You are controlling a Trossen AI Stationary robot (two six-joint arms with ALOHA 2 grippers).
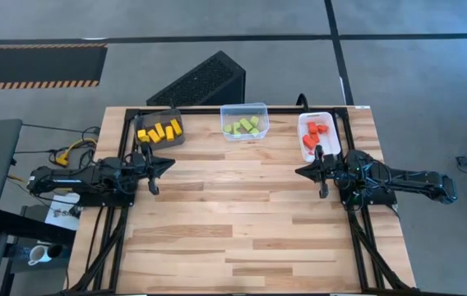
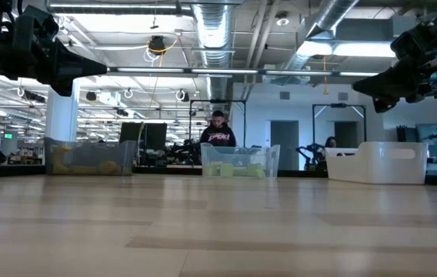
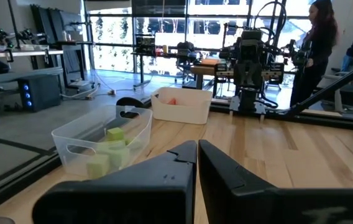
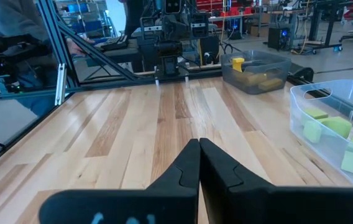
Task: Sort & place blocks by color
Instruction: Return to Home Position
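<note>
Light plank desk (image 1: 242, 222), edged with black rail. Along its far edge stand three bins in a row, apart from one another: dark brown bin (image 1: 155, 115) at left, clear bin (image 1: 243, 106) in the middle, white bin (image 1: 316, 115) at right. On the floor beyond are a black ribbed box (image 1: 201, 80) and a black-and-orange striped mat (image 1: 36, 66). A white mug (image 1: 40, 255) sits off the desk's left side. A person (image 2: 218, 132) in a dark top is in the room behind.

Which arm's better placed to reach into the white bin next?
Right. The right hand hangs on the white bin's side of the table, close to the red blocks; the left hand is far across, by the dark bin of yellow blocks.
</note>
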